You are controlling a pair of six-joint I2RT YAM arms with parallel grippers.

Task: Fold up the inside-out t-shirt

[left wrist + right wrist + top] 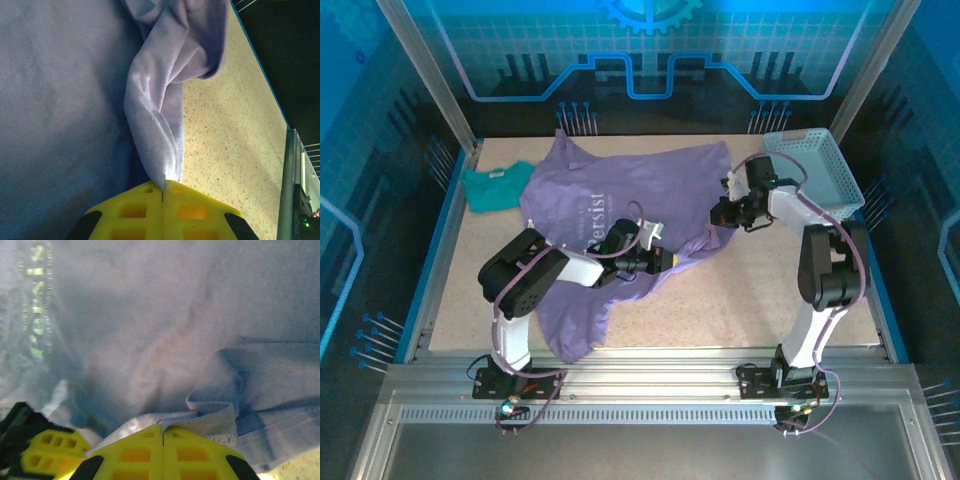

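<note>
Lying left of centre on the speckled beige bench [770,290], the lavender-purple cotton t-shirt [570,200] is laid with its long axis from left to right. A fold is pinched in the closed left gripper [162,192], the hem in the closed right gripper [163,432].

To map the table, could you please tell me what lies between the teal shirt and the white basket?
The lavender t-shirt lies spread out between them, as the top view shows.
</note>
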